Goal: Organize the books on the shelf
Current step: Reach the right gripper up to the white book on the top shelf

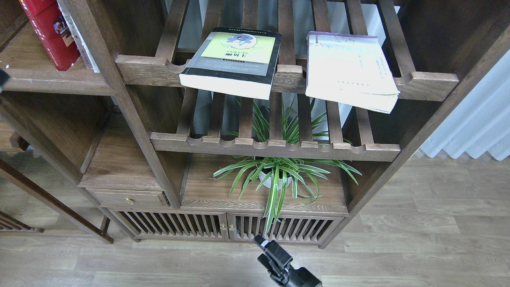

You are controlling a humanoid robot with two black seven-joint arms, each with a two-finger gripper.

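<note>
The yellow-green book [233, 59] lies flat on the upper slatted rack [287, 77] of the bookcase [131, 115], its thick page edge hanging over the rack's scalloped front rail. Just to its right on the same rack, apart from it, lies the white book [350, 69], also flat; its purple edge shows along the far side and its near corner sticks out well past the rail.

The red book [50, 34] stands tilted on the shelf [44, 75], the solid dark-brown board to the left of the upper rack, across an upright post. A pale-spined volume [79, 40] leans against the red book on the side nearer the rack.

Below the upper rack is a lower slatted rack [275, 145], and beneath that a spider plant [279, 175] in a white pot sits on the cabinet top [211, 195], its leaves poking up through the slats and spilling over the front.

The right gripper [261, 241] comes up from the bottom edge, low in front of the cabinet doors [223, 227] and far below the rack. It is dark and seen nearly end-on, and its fingers are apart. It holds nothing visible. A small dark shape at the left edge beside the shelf is too cropped to identify.
</note>
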